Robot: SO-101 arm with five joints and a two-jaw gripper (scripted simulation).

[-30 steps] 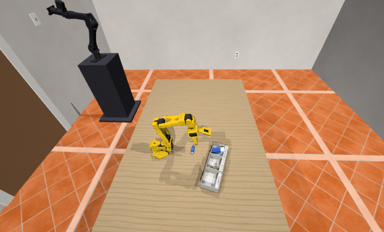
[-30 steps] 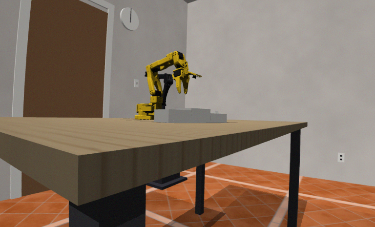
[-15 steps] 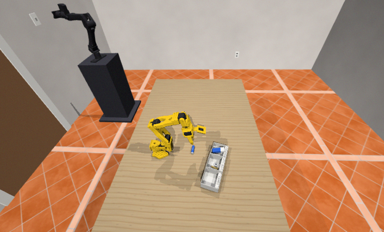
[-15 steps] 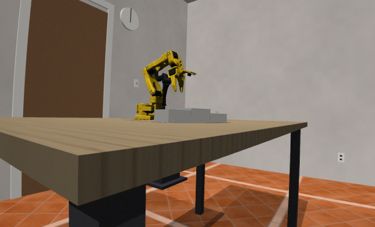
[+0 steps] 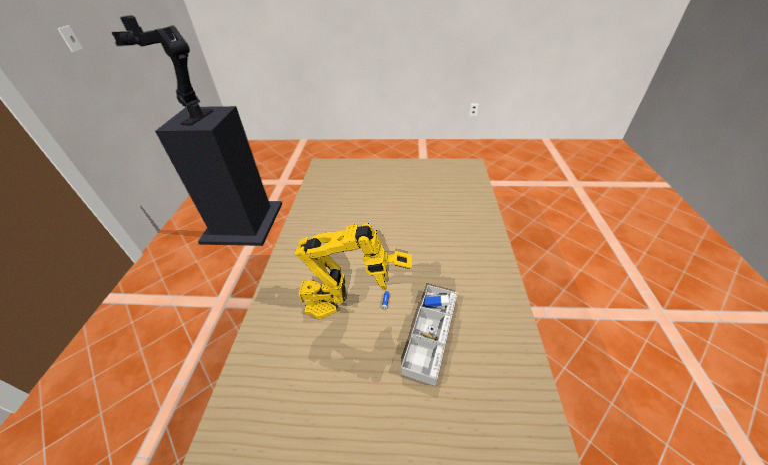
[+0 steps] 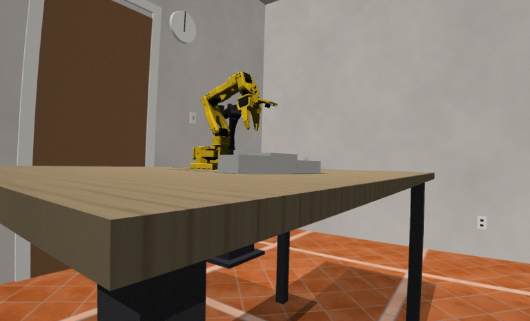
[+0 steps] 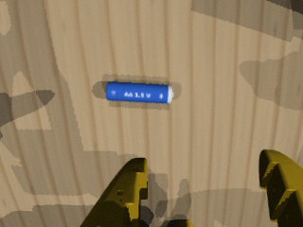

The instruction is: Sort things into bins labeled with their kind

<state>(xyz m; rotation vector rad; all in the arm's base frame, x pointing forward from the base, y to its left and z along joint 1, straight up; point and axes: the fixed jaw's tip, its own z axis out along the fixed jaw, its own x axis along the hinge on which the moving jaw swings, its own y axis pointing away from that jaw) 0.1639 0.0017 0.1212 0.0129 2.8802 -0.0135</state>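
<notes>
One blue battery lies flat on the counter, apart from the row of three grey bins to its side. Yellow arm poised above it; jaws partly open, holding nothing, clear of the battery. Far bin contains a blue-and-white eraser; middle bin holds a small item too small to identify.

Black pedestal, brown door — perhaps a clock.
</notes>
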